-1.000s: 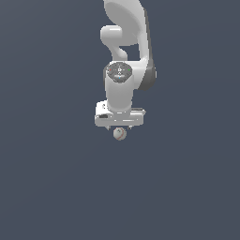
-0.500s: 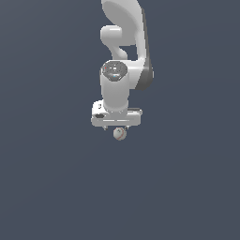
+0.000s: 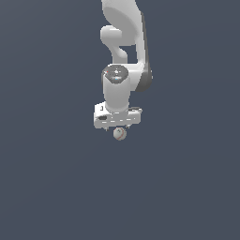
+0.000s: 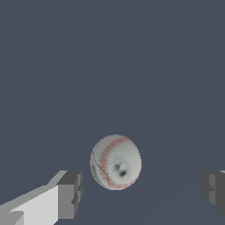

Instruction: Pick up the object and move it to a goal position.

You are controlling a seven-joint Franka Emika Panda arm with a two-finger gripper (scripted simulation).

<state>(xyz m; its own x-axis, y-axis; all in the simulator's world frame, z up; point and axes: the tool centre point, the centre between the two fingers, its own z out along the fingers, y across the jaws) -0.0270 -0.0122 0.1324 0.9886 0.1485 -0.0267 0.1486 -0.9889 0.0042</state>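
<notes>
No readable text, labels, brands or numbers anywhere

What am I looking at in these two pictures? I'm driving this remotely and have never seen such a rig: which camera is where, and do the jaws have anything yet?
It is a simulated white robot arm over a plain grey surface. The exterior view looks at the arm from in front and above; the wrist view looks down from a camera on the arm's own wrist. The only object is a small off-white baseball with red stitching, seen just below the gripper in the exterior view. In the wrist view the jaws stand wide apart, with the ball between them and a clear gap on each side. So nothing is held yet.
</notes>
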